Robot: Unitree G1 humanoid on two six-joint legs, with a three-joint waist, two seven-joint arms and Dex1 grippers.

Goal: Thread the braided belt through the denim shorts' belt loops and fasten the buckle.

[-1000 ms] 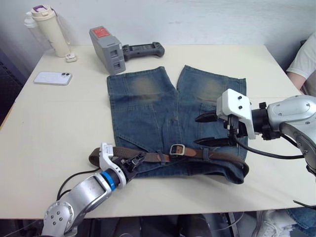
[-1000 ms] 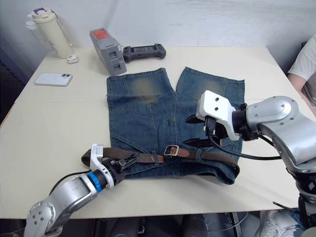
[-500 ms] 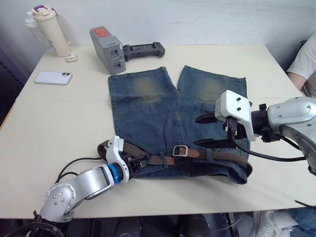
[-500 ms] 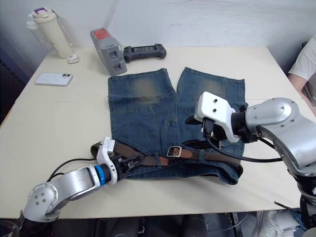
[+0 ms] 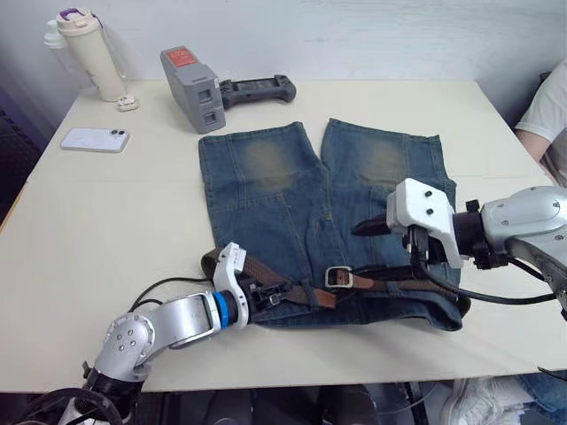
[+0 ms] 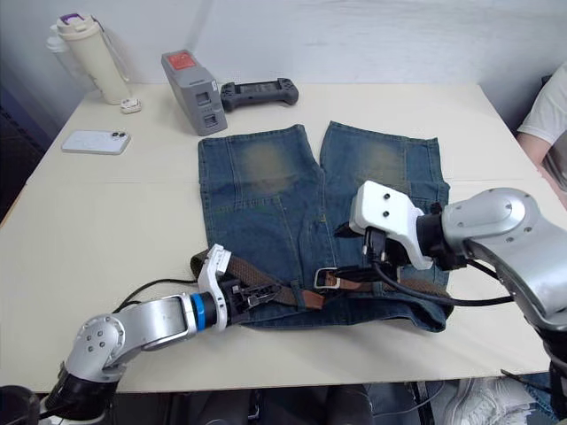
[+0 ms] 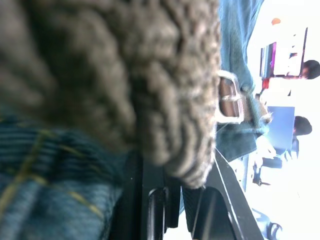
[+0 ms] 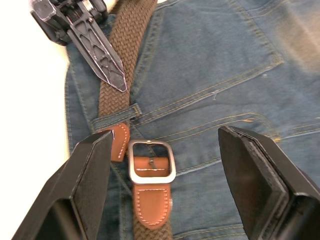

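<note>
Brown belt (image 5: 292,288) lay along shorts (image 5: 301,204) waistband on bench (image 5: 106,221); left pincer (image 5: 266,295) pinched belt, likely feeding it toward buckle (image 8: 151,161); right pincer (image 8: 165,165) spread above buckle, poised to fasten.

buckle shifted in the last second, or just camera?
Yes. The buckle slid toward the robot's right along the table, with the shorts, judged against the phone, which stayed put.
</note>
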